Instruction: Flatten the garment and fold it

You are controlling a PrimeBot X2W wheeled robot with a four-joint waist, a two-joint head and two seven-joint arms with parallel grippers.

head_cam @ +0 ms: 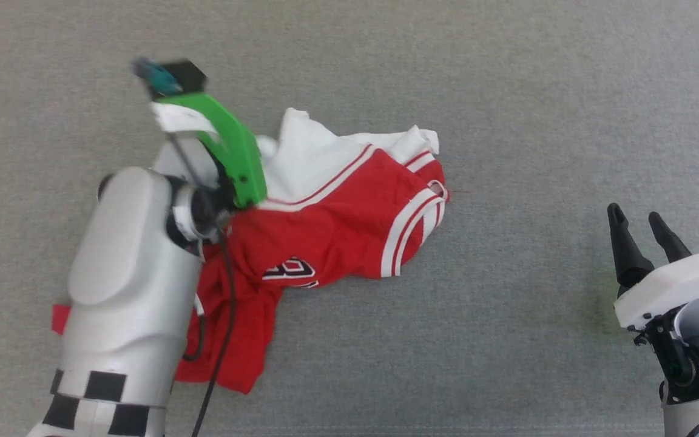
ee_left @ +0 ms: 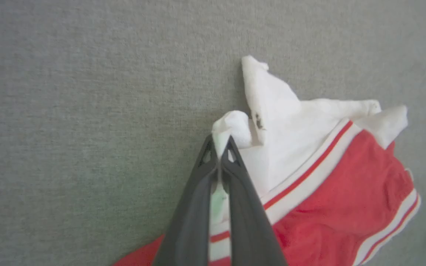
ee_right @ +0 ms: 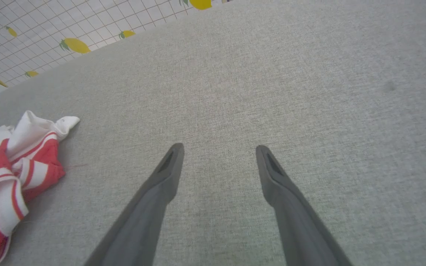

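The garment (head_cam: 331, 224), a red jersey with white sleeves and striped trim, lies crumpled on the grey cloth surface, with part of a dark number showing on its chest. In the left wrist view my left gripper (ee_left: 220, 142) is shut on a fold of the garment's (ee_left: 346, 199) white sleeve fabric at its left edge. In the head view my left arm covers the garment's left side and hides the fingers. My right gripper (head_cam: 638, 227) stands open at the lower right, well away from the garment (ee_right: 9, 173), with nothing between its fingers (ee_right: 170, 168).
The grey fabric surface (head_cam: 507, 91) stretches wide around the garment on all sides. A white tiled wall with yellow lemon prints (ee_right: 74, 45) lies beyond the surface's far edge in the right wrist view. A black cable (head_cam: 225, 340) runs along my left forearm.
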